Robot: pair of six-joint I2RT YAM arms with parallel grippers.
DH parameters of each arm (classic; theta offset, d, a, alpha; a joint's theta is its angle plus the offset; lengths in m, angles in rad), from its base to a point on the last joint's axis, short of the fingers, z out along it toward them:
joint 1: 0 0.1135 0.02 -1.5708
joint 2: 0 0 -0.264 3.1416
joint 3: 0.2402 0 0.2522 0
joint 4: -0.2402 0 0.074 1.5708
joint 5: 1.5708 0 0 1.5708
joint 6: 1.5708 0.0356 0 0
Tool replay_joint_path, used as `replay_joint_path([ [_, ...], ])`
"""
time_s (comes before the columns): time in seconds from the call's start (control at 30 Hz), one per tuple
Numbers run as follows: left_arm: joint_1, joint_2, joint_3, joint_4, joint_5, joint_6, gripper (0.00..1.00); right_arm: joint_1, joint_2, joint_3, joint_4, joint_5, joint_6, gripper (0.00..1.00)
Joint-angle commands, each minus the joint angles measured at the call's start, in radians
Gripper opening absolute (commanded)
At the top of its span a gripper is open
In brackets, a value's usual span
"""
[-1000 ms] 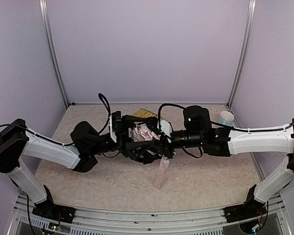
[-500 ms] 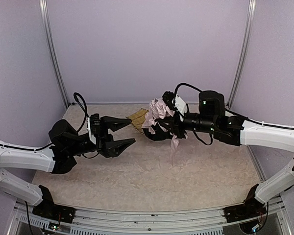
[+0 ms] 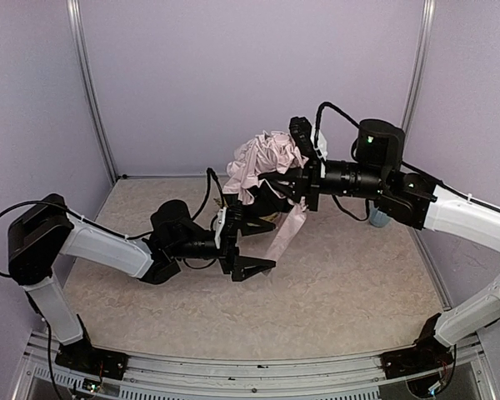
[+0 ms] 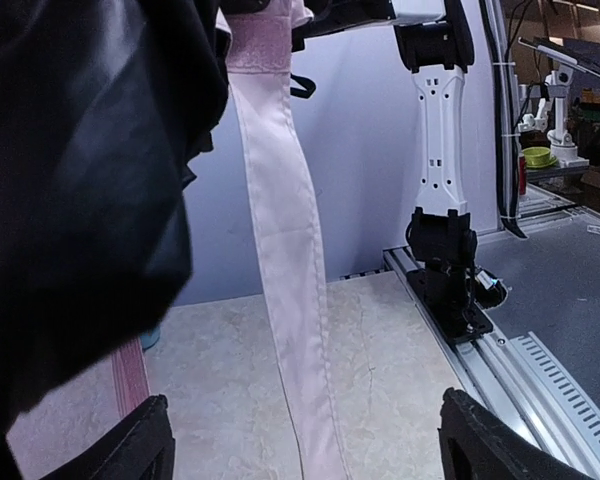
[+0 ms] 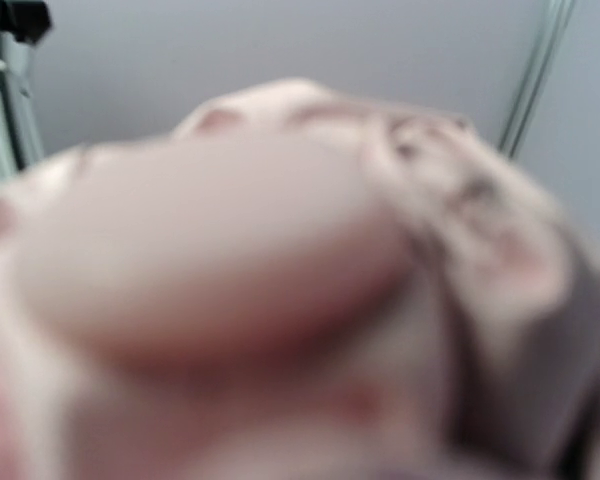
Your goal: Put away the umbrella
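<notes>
Now we grip the umbrella (image 3: 261,158) in our right gripper (image 3: 293,188), raised above the table (image 3: 342,292) toward 12 o'clock, its pink strap (image 3: 287,235) dangling. Our left gripper (image 3: 252,243) gapes wide just beneath, at the bundle's 6 o'clock, holding nothing. A cup (image 3: 378,219) sits at 3 o'clock; we cannot see its contents.

umbrella (image 3: 262,162) raised above table (image 3: 342,308), centre-rear; left jaws below it; strap (image 3: 285,233) hangs just beside them
</notes>
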Motion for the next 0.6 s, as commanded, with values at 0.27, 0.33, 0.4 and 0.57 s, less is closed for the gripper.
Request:
replay_joint_path([
  [0.27, -0.052, 0.156, 0.131, 0.019, 0.075, -0.008, 0.65, 0.008, -0.012, 0.043, 0.047, -0.066, -0.010, 0.00],
  [0.33, -0.052, 0.154, 0.138, 0.009, 0.092, -0.013, 0.26, 0.008, -0.018, 0.041, 0.039, -0.054, -0.012, 0.00],
  [0.4, -0.050, 0.141, 0.132, -0.002, 0.094, -0.019, 0.00, 0.009, -0.030, 0.036, 0.031, -0.028, -0.015, 0.00],
  [0.57, -0.023, 0.069, 0.042, -0.058, 0.076, -0.006, 0.00, -0.009, -0.043, 0.057, -0.086, 0.152, -0.020, 0.00],
])
